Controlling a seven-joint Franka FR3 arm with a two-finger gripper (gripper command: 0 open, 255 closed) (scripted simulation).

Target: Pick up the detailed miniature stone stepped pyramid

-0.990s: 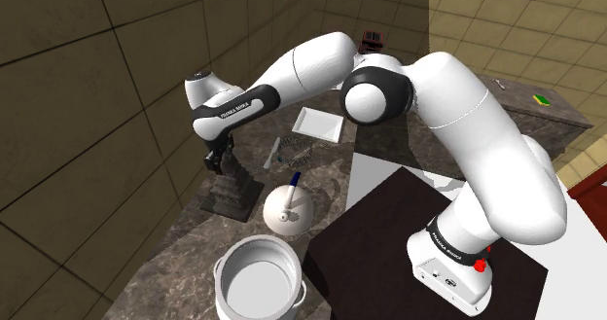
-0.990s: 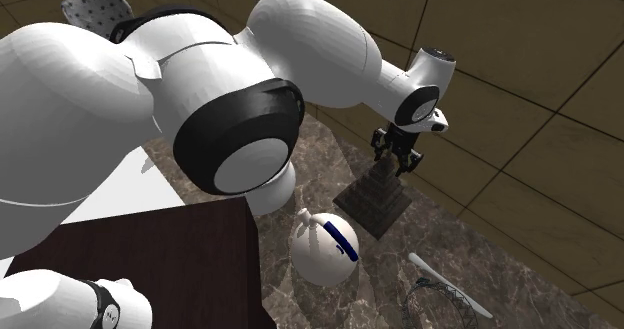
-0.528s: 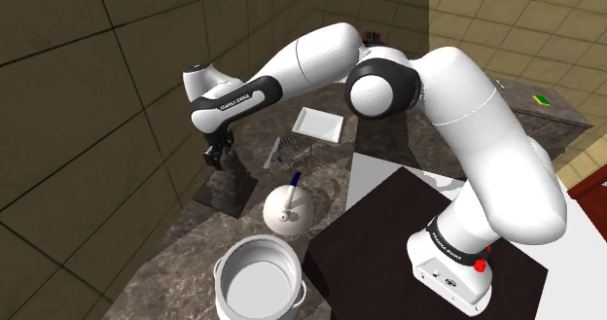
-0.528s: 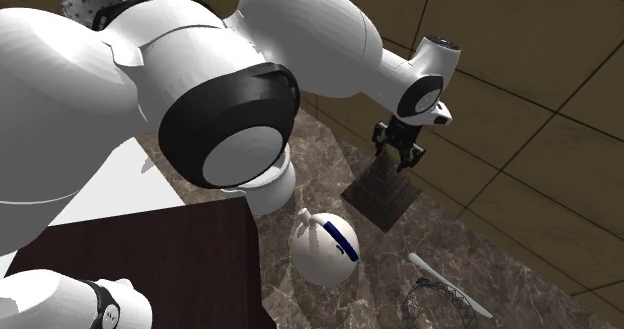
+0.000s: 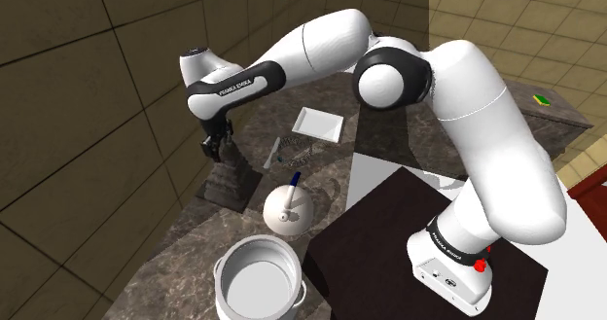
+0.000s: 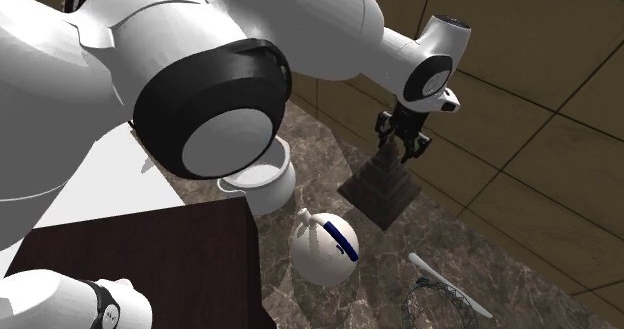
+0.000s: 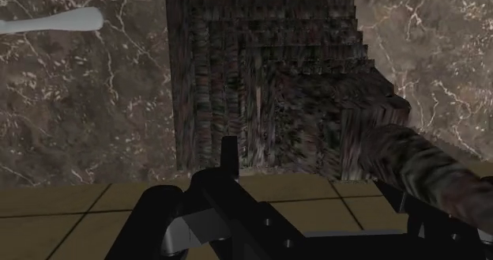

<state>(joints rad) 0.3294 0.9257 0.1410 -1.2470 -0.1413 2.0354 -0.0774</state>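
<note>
The dark stone stepped pyramid (image 5: 232, 178) stands on the marble counter (image 5: 195, 232), close to the tiled wall. My black gripper (image 5: 216, 151) comes down from above and is open near its narrow top. From the second exterior view, the gripper (image 6: 403, 147) is open at the peak while the square base of the pyramid (image 6: 380, 189) spreads below it. Looking along the hand, the pyramid's steps (image 7: 261, 84) widen away from the gripper (image 7: 316, 167), and the left finger (image 7: 229, 160) stands clear of the top block.
A white round vessel with a blue handle (image 5: 287, 209) stands beside the pyramid, and a white pot (image 5: 258, 279) sits nearer the front. A white tray (image 5: 318, 124) and a wire utensil (image 5: 302, 153) lie further back. The tiled wall (image 5: 107, 124) is close behind the gripper.
The gripper has risen and drawn a little toward the wall; the pyramid's base still sits on the counter.
</note>
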